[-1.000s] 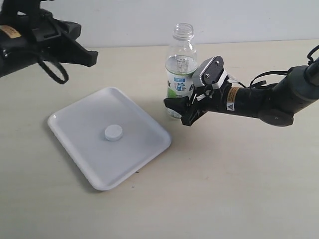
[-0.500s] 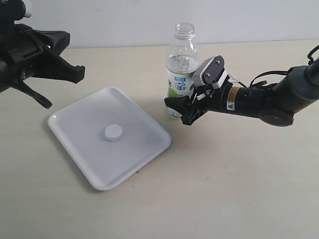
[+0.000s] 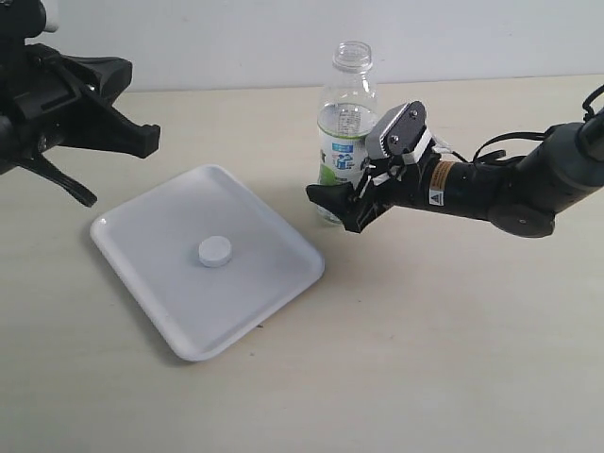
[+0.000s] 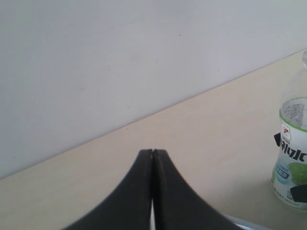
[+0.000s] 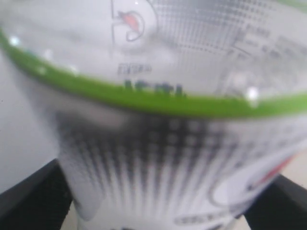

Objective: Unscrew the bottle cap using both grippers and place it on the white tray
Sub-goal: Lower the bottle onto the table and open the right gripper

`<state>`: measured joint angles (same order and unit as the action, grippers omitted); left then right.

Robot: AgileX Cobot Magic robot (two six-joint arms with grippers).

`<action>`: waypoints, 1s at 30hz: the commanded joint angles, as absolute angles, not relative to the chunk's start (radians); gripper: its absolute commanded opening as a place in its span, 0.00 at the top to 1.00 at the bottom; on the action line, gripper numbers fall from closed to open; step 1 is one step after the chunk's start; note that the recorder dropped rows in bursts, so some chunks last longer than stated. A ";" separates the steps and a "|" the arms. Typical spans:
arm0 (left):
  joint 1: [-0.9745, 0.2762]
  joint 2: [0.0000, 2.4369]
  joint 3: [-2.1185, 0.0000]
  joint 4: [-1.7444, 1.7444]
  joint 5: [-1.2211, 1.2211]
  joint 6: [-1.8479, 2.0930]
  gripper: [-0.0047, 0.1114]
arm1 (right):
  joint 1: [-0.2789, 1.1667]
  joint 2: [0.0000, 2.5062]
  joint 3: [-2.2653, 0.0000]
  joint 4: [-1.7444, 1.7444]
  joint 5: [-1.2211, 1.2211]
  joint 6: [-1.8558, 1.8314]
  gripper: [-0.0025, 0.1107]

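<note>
Only the exterior view shows the bottle cap (image 3: pixel 215 251), flat side up near the middle of the white tray (image 3: pixel 151 236) on the counter (image 3: pixel 425 359). The bottle (image 3: pixel 347 113) stands at two o'clock from the tray, long axis vertical, bare neck up. The left wrist view shows the left gripper (image 4: pixel 153 151) pressed shut and empty. The right wrist view shows the right gripper (image 5: pixel 166 171) spread wide astride the bottle's label, but I cannot tell whether it pinches.
</note>
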<state>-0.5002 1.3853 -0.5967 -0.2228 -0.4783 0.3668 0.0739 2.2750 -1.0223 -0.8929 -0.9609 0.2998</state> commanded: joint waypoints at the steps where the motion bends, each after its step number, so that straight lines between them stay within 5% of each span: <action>1: -0.502 1.379 -0.594 -0.223 -0.476 0.359 0.96 | 0.075 2.254 -1.027 -0.893 -0.973 0.290 0.23; 30: -0.502 1.379 -0.594 -0.223 -0.450 0.359 0.96 | 0.073 2.046 -1.027 -0.979 -0.858 0.474 0.23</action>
